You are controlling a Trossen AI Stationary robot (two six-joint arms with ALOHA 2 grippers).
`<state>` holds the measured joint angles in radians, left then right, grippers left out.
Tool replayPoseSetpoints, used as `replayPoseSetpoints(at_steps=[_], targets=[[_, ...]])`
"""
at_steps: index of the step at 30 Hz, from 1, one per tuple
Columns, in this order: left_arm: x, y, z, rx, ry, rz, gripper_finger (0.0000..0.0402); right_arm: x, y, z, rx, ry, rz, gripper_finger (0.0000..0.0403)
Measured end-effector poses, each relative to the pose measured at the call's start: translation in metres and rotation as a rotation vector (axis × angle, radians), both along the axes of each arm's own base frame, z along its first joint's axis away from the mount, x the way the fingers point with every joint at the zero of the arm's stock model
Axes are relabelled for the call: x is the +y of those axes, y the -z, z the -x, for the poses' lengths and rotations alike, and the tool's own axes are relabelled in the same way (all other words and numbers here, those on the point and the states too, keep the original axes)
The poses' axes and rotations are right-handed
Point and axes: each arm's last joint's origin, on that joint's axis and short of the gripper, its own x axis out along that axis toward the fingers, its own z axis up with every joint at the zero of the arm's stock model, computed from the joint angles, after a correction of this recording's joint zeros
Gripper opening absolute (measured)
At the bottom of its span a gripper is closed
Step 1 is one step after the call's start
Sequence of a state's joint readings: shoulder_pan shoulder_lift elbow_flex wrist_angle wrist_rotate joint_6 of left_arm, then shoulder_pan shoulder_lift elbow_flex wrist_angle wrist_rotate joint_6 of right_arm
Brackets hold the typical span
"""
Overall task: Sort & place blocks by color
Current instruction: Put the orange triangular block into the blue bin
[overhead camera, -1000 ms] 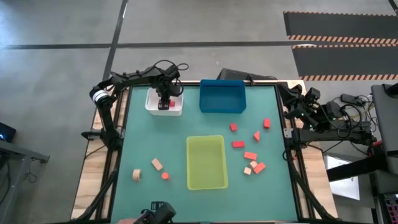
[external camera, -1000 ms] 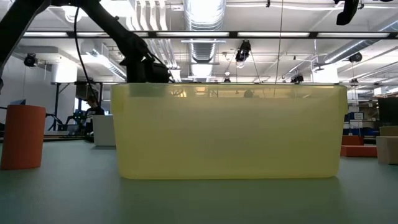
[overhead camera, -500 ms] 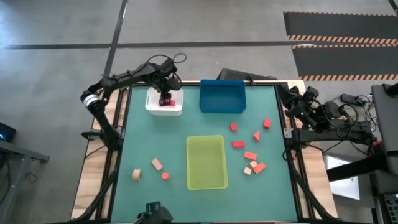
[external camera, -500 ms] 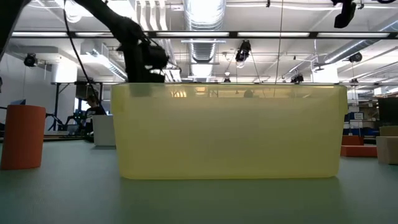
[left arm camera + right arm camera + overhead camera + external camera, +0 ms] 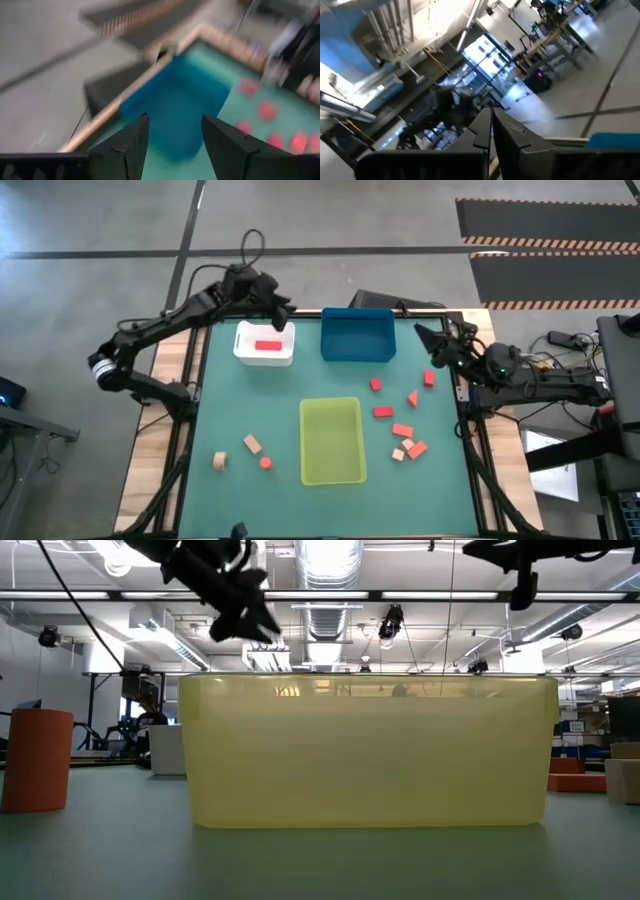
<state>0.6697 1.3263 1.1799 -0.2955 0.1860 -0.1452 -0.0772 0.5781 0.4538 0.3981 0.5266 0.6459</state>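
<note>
At the tabletop's far-left corner, the left gripper is being held open and empty beside the white bin where a red block is lying, while the right gripper is being kept closed.

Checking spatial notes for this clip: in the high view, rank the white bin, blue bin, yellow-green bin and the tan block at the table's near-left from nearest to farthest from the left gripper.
Measured from the left gripper:
1. White bin, just below it at the table's far left.
2. Blue bin, to its right along the far edge.
3. Yellow-green bin, mid-table toward the near side.
4. Tan block, near-left corner area.
</note>
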Motion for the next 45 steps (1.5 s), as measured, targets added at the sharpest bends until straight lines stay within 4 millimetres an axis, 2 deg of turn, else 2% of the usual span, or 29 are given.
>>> replayPoseSetpoints(at_steps=[7,11,15,25,30,36,45], targets=[[-0.008,-0.011,-0.003,-0.398,-0.018,-0.078,0.0166,-0.003,-0.008,-0.014,0.046,0.013,0.005,0.0009],[-0.009,-0.009,-0.003,-0.529,-0.023,-0.069,0.0166,-0.004,-0.016,-0.024,0.184,0.008,-0.01,0.0009],[-0.009,-0.006,-0.002,-0.594,-0.025,-0.051,0.0166,-0.004,-0.025,-0.03,0.359,0.004,-0.107,0.0009],[-0.009,-0.004,-0.002,-0.605,-0.034,-0.028,0.0166,-0.005,-0.037,-0.039,0.837,-0.024,-0.366,0.0009],[-0.009,-0.007,-0.002,-0.645,-0.043,0.033,0.0166,-0.008,-0.026,-0.044,1.038,-0.072,-0.62,0.0009],[-0.009,-0.006,-0.002,-0.654,-0.047,0.056,0.0166,-0.008,0.001,-0.05,1.196,-0.149,-0.913,0.0009],[-0.009,-0.006,-0.002,-0.653,-0.047,0.055,0.0166,-0.006,0.041,-0.046,1.313,-0.126,-1.083,0.002]])
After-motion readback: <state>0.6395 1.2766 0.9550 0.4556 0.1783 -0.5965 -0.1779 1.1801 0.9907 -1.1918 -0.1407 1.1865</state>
